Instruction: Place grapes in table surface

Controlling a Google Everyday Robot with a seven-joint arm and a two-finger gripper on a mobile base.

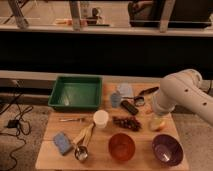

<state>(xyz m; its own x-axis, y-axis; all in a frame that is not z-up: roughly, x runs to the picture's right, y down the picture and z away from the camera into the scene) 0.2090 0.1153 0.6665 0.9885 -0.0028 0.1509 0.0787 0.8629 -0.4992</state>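
Nearest to me, along the front edge of the table surface [107, 161], stand two bowls. The orange bowl [121, 146] sits near the middle and shows only its own orange inside. The purple bowl [167, 148] sits to its right and shows only its dark purple inside. At the front left lies a blue sponge [62, 142]. Just beside it a metal scoop [81, 152] lies with pale wooden utensils [85, 134] angling up from it.

One row further back, a white cup [101, 119] stands upright; I cannot see inside it. Just to its right, the grapes [126, 122] lie as a dark bunch directly on the wood, behind the orange bowl, in no container. Further right lies a yellow-orange fruit [160, 126]. The gripper [157, 118] hangs at the low end of the white arm [182, 92], over that fruit, its fingers spread wide apart. I cannot tell whether they touch the fruit. They are apart from the grapes.

Further back, a black remote-like object [129, 107] lies beside two pale blue-grey items [121, 93]. A dark-handled tool [146, 92] lies to their right. At the far left corner a green tray [76, 104] overhangs the table's edge, with only its bare green floor showing.

Beyond the table runs a dark wall [100, 52], with a rail and windows above.
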